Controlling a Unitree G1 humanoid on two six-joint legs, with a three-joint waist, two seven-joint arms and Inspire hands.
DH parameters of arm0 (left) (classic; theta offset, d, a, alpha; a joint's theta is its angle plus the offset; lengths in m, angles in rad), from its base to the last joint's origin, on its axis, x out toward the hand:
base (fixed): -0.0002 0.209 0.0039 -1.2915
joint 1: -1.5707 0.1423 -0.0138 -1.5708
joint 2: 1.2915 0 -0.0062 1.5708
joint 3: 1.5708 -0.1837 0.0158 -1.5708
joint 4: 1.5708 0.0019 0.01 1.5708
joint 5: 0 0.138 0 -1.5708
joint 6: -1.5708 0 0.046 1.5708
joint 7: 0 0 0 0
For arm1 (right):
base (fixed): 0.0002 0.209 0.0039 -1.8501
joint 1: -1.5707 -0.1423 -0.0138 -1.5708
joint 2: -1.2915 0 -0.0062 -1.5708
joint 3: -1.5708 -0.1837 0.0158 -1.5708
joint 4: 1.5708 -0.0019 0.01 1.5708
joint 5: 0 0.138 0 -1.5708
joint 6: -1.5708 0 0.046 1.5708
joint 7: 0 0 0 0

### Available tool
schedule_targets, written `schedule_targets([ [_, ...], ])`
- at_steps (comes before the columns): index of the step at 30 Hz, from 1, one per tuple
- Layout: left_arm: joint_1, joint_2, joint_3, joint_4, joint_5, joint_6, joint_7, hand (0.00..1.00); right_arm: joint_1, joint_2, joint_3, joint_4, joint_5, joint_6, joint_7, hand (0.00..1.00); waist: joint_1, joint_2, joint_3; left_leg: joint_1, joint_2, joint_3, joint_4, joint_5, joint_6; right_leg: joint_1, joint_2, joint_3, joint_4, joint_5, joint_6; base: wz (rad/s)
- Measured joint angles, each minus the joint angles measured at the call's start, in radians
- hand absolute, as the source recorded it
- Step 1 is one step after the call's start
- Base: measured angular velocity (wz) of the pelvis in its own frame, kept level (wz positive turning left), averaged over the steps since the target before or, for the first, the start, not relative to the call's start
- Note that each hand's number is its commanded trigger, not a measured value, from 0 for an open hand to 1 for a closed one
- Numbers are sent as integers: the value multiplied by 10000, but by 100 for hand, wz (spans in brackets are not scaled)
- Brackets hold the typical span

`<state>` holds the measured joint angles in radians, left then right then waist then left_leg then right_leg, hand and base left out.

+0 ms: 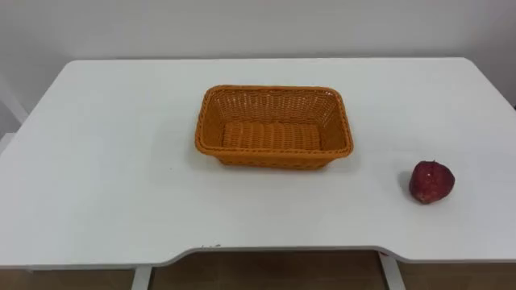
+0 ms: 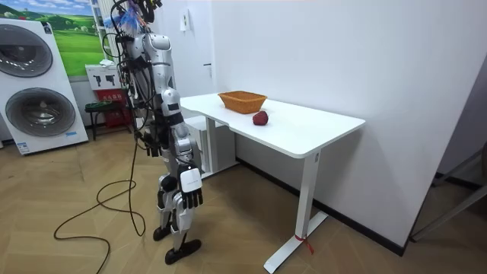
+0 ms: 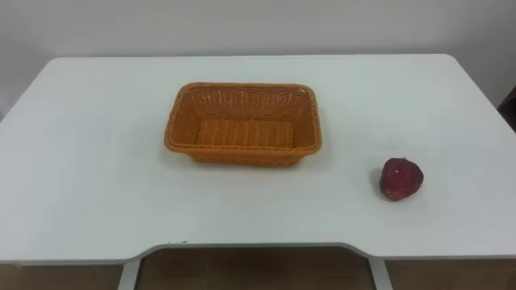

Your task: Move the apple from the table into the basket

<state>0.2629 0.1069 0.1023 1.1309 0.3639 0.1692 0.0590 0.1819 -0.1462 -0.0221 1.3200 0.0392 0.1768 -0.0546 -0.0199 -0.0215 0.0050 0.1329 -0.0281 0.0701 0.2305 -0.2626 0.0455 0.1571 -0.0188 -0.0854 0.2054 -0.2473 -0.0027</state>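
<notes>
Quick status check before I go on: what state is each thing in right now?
Basket: upright on the table, empty.
Apple: on the table, to the basket's right and apart from it, not held.
Right hand: hangs low at the robot's side, short of the table, fingers relaxed, holding nothing.

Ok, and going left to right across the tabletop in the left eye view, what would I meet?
Bare stretch of white table → orange wicker basket, empty, near the middle → more bare tabletop → red apple near the right edge, well apart from the basket.
</notes>
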Motion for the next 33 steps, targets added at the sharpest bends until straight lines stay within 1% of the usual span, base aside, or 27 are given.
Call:
schedule_targets([
  [5,-53,1,15,-5,-26,-1,62,0,-23,7,7,7,108,-8,-7,0,5,-9,-9,15,7,68,-11,0,0,0,7,19,14,1,0,-1],
  [7,-90,1,19,-4,-205,-8,143,0,-56,5,5,13,264,-20,-49,0,11,-19,-12,12,13,85,-17,0,0,0,15,35,17,2,-1,-2],
  [8,-79,1,18,-4,-264,-20,178,0,-60,5,0,12,392,-27,-113,0,15,-27,-10,2,20,104,-1,0,-1,-1,16,43,38,2,-1,0],
  [10,-77,-1,43,-26,-263,-60,184,0,-58,3,-158,11,1112,-38,-248,0,29,-31,-9,10,79,138,-17,-6,-3,-23,23,62,86,1,-2,-4],
  [12,-47,-21,287,-29,-249,-159,176,0,-52,15,-816,-9,2768,-108,-439,0,12,-22,-3,36,128,198,-20,-22,-12,-12,51,145,61,11,-15,-7],
  [13,-48,-25,373,-28,-270,-173,175,0,-37,24,-992,-16,3229,-139,-482,0,-24,-22,-3,38,135,213,-11,-25,-14,5,57,176,45,16,-21,-7],
  [15,0,-21,527,-8,-449,-181,195,0,-43,35,-1618,-41,5452,-240,-714,0,-44,10,-2,15,151,240,58,-57,-27,14,84,198,32,29,-36,-4],
  [16,15,-27,574,-9,-484,-190,197,0,-41,32,-1833,-41,6041,-243,-781,0,-60,11,0,19,150,248,61,-58,-27,9,85,191,48,28,-36,0],
  [18,93,-33,999,-10,-599,-278,229,0,-25,32,-2853,-159,8311,-315,-1161,0,-142,15,4,76,141,293,62,-59,-29,10,95,220,111,28,-37,-7],
  [19,115,-35,1121,-12,-607,-292,251,0,-30,32,-3100,-232,8765,-367,-1263,0,-185,18,7,91,138,325,63,-60,-31,8,98,253,128,27,-37,-10],
  [20,171,-29,1313,-15,-613,-332,295,0,-46,31,-3496,-433,9630,-513,-1512,0,-281,27,6,97,144,339,67,-79,-36,5,109,272,133,26,-37,-7],
  [21,179,-3,1343,-15,-672,-372,394,0,-53,28,-3757,-683,10442,-663,-1761,0,-306,27,6,79,143,343,91,-91,-33,-6,109,277,140,24,-38,-5],
  [22,179,11,1350,-15,-676,-406,426,0,-40,29,-3855,-855,10767,-747,-1914,0,-324,31,4,70,145,350,101,-97,-32,-14,108,284,143,23,-38,0],
  [24,201,41,1529,-52,-727,-566,442,0,-107,26,-4416,-1440,11678,-1084,-2438,0,-351,43,-4,-13,142,355,119,-121,-17,-83,100,289,132,16,-30,0],
  [25,231,46,1578,-105,-793,-613,446,0,-168,24,-4572,-1522,11772,-1169,-2546,0,-384,41,-5,-33,141,355,120,-120,-16,-108,95,288,134,16,-30,0],
  [26,289,78,1622,-159,-831,-685,451,0,-304,3,-4882,-1650,11959,-1327,-2723,0,-476,19,-13,-62,136,360,139,-118,-13,-130,84,281,140,19,-26,0],
  [27,390,114,1624,-244,-909,-693,452,0,-416,-4,-5136,-1962,12078,-1404,-3005,0,-562,7,-25,-54,133,363,192,-117,-11,-129,84,290,157,19,-25,0],
  [28,447,132,1645,-259,-932,-700,452,0,-453,-7,-5218,-2158,12099,-1464,-3157,0,-582,10,-23,-58,128,383,210,-117,-11,-127,86,307,164,19,-25,-4],
  [29,498,158,1707,-315,-958,-707,463,0,-459,-13,-5353,-2620,12212,-1611,-3438,0,-597,12,-22,-66,116,397,208,-117,-11,-129,87,316,165,23,-20,0],
  [31,543,211,1766,-394,-943,-821,478,0,-405,-26,-5615,-3384,12495,-1854,-3895,0,-582,14,-24,-65,113,400,193,-117,-11,-128,88,313,162,24,-17,0],
  [33,630,262,1811,-520,-885,-917,548,0,-453,-113,-5758,-4174,12730,-2240,-4397,0,-595,20,-26,-82,119,414,187,-117,-11,-143,96,320,162,24,-17,0],
])
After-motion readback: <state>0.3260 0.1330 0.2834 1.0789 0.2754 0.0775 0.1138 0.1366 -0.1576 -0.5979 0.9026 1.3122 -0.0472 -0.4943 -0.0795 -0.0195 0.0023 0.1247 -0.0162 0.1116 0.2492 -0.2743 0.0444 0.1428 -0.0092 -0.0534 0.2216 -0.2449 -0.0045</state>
